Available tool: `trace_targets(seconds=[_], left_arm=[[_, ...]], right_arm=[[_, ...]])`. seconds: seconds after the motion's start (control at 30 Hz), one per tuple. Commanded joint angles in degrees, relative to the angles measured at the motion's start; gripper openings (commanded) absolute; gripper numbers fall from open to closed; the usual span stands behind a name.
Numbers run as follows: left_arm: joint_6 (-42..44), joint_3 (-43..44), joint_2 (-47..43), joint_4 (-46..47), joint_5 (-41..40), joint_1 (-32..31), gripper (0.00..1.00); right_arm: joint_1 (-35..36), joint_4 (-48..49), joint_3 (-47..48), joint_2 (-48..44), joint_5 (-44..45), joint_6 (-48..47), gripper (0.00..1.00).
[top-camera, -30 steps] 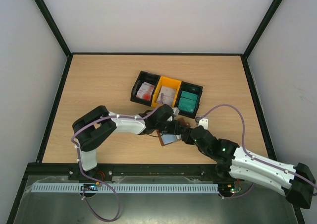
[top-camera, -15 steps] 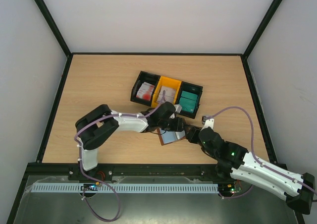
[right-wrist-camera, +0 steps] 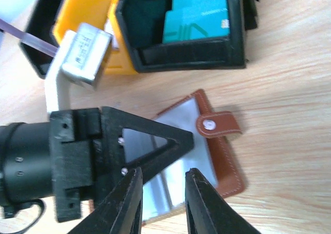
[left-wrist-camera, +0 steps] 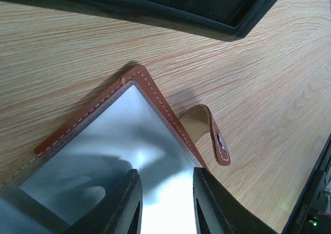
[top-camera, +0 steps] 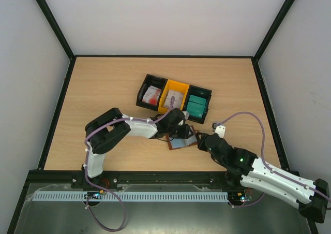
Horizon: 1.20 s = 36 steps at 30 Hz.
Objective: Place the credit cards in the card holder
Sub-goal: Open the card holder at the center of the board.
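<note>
Small brown leather folding card holder [top-camera: 179, 143] lay open on the light wood table [top-camera: 103, 89], just in front of a row of three plastic bins, pale grey-blue inside facing up. Its snap tab [left-wrist-camera: 211, 134] stuck out to one side, curled up off the wood.

Left gripper [left-wrist-camera: 165, 174] was low over the open holder, jaws part open with a narrow gap. Only the shiny lining showed between the fingers, nothing clamped. Couldn't tell if the tips touched the lining.

Right gripper [right-wrist-camera: 164, 173] came in from the other side, close by the left one, over the holder's near edge. Its jaws were also narrowly apart and it held nothing.

Thin teal-green credit cards [right-wrist-camera: 199, 16] sat stacked in the right-hand black bin [right-wrist-camera: 186, 58]. White cards with red marks [top-camera: 152, 94] were in the left black bin [top-camera: 143, 90], more in the yellow middle bin [top-camera: 169, 87]. No card in either gripper.
</note>
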Motion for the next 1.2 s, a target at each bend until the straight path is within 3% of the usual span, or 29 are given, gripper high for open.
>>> trace_targets(seconds=[0.0, 0.13, 0.37, 0.7, 1.0, 1.17], left_arm=[[0.4, 1.0, 1.8, -3.3, -1.8, 0.6, 0.27], [0.4, -0.2, 1.5, -3.5, -2.1, 0.6, 0.19], [0.3, -2.2, 0.3, -1.9, -1.1, 0.6, 0.16], [1.1, -3.8, -1.6, -0.4, 0.1, 0.6, 0.15], [3.3, -4.5, -3.8, 0.4, 1.3, 0.7, 0.16], [3.3, -4.7, -5.0, 0.1, 1.3, 0.9, 0.17]], right_arm=[[0.4, -4.4, 0.8, 3.6, 3.0, 4.2, 0.23], [0.4, 0.2, 0.5, 10.1, 0.3, 2.7, 0.18], [0.3, 9.7, 0.8, 20.3, -3.2, -0.5, 0.06], [-3.1, 19.8, -2.2, 29.3, -5.4, -4.8, 0.04], [-4.9, 19.4, -2.2, 32.8, -1.9, -6.6, 0.29], [-5.4, 17.0, 0.5, 36.1, 0.6, -8.8, 0.33]])
